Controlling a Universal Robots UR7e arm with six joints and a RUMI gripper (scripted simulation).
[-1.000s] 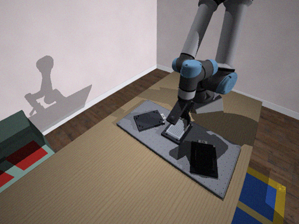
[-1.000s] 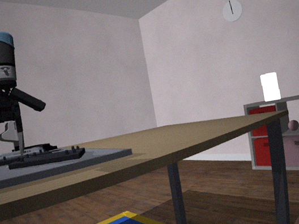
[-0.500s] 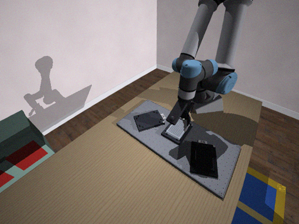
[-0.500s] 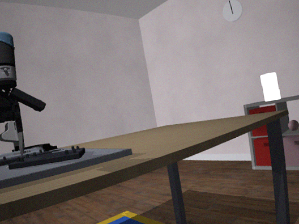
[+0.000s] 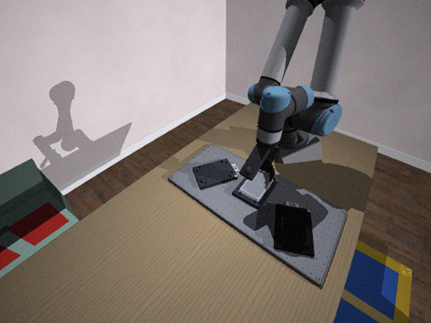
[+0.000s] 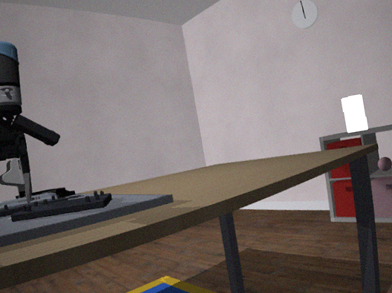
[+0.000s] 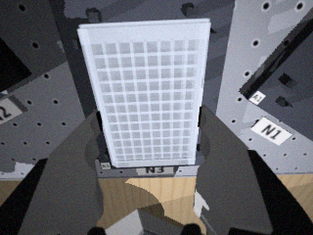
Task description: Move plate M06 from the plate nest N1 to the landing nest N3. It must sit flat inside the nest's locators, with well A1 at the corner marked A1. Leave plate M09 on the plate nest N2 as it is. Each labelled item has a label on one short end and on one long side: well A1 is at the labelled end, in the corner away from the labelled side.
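My gripper (image 5: 260, 180) is shut on the white well plate M06 (image 5: 252, 188) and grips it by its two long sides. In the wrist view the plate (image 7: 147, 93) covers the dark landing nest N3, whose label (image 7: 156, 170) shows just below the plate's near short end. A small corner tag (image 7: 105, 165) sits at the nest's near left corner. The plate lies low over the nest, lined up with it; I cannot tell whether it rests on it. In the exterior view the fingers (image 6: 26, 190) reach down to the nest level. The black plate M09 (image 5: 292, 229) lies on nest N2.
The empty dark nest N1 (image 5: 213, 172) lies left of N3, and its label (image 7: 270, 131) shows in the wrist view. All nests stand on a grey perforated baseplate (image 5: 256, 210) on the wooden table. The arm's base (image 5: 298, 147) stands behind the baseplate.
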